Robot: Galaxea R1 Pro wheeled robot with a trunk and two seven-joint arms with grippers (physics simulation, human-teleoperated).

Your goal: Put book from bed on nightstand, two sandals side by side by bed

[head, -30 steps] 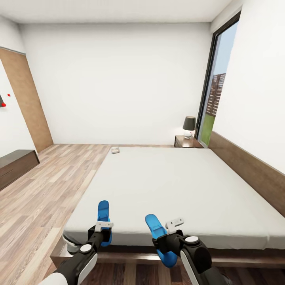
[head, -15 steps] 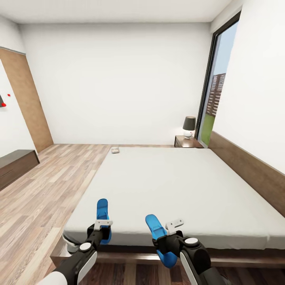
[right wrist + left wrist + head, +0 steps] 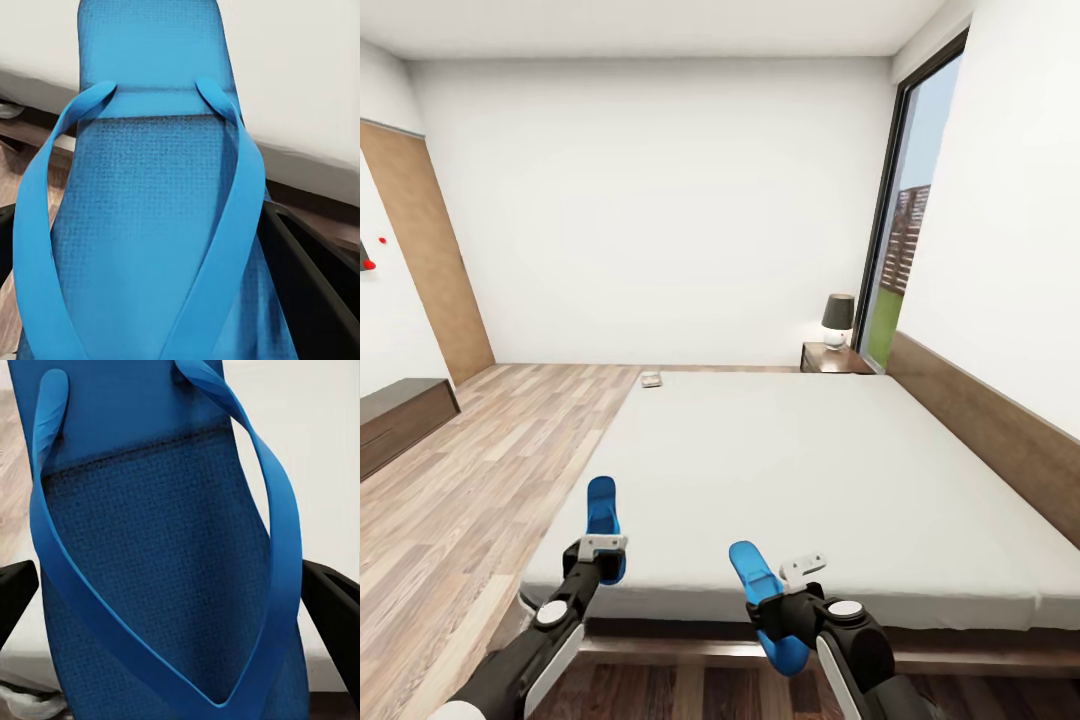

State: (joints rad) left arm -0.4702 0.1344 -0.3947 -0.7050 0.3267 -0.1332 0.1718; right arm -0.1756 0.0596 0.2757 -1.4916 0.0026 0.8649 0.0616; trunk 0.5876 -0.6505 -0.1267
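Observation:
Each gripper holds one bright blue sandal in front of the bed's (image 3: pixel 810 470) near edge. My left gripper (image 3: pixel 603 562) is shut on one sandal (image 3: pixel 600 510), which sticks up over the mattress's near left corner. In the left wrist view that sandal (image 3: pixel 165 555) sits between the black fingers (image 3: pixel 334 604). My right gripper (image 3: pixel 778 612) is shut on the other sandal (image 3: pixel 752 575), held before the bed frame; its sole and straps (image 3: pixel 150 217) show in the right wrist view. The book (image 3: pixel 651 379) lies small on the bed's far left corner. A dark nightstand (image 3: pixel 830 357) stands beside the bed's far corner, next to the headboard.
A dark-shaded lamp (image 3: pixel 838 318) stands on the nightstand. A long dark console (image 3: pixel 400 412) lines the left wall, with a wooden door (image 3: pixel 430 260) behind it. Wood-plank floor (image 3: pixel 490 470) runs along the bed's left side. A tall window (image 3: pixel 905 250) is at the right.
My left arm has swung left and slightly up with its sandal, from over the mattress's front edge to its left corner. The right arm and its sandal have held still.

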